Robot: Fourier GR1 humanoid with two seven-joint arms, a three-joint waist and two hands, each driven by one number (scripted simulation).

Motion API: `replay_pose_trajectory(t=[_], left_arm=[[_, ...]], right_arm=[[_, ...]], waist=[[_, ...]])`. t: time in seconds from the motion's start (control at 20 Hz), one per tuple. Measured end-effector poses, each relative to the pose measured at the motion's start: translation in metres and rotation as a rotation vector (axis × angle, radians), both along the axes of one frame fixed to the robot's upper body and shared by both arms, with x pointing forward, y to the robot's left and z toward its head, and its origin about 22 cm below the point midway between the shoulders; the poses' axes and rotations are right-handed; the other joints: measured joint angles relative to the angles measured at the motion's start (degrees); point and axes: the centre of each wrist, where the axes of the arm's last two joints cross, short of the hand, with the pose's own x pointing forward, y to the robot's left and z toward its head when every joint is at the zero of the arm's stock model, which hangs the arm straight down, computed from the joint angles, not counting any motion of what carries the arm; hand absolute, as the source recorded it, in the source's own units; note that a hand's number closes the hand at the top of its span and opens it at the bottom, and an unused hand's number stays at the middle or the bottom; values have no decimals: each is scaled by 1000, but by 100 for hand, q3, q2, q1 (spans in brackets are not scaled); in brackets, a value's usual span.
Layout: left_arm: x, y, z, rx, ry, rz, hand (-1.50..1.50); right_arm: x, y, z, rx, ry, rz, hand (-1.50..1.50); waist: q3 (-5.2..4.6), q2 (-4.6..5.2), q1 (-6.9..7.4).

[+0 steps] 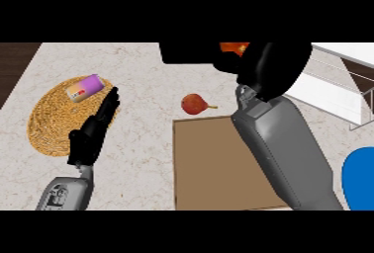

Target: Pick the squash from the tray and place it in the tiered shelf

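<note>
At nine o'clock the left hand (93,132) rested open, fingers straight, beside a woven mat (51,123) carrying a purple box (85,88). A red fruit (194,104) lay on the surface (146,163) above the brown tray (211,168). At twelve o'clock the right hand (266,66) curled round the orange squash (234,48), mostly hidden. The white shelf (332,84) was cut off at two o'clock.
</note>
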Motion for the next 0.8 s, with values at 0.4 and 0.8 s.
replay_pose_trajectory(t=[0.4,0.8], left_arm=[[-3,-2,1,-1,2,-9,0],[-3,-10,-5,-3,-4,-13,0]], right_arm=[[9,-30,44,-41,-56,-138,150],[19,-70,73,-79,-68,-253,150]], waist=[[3,10,25],[4,27,46]])
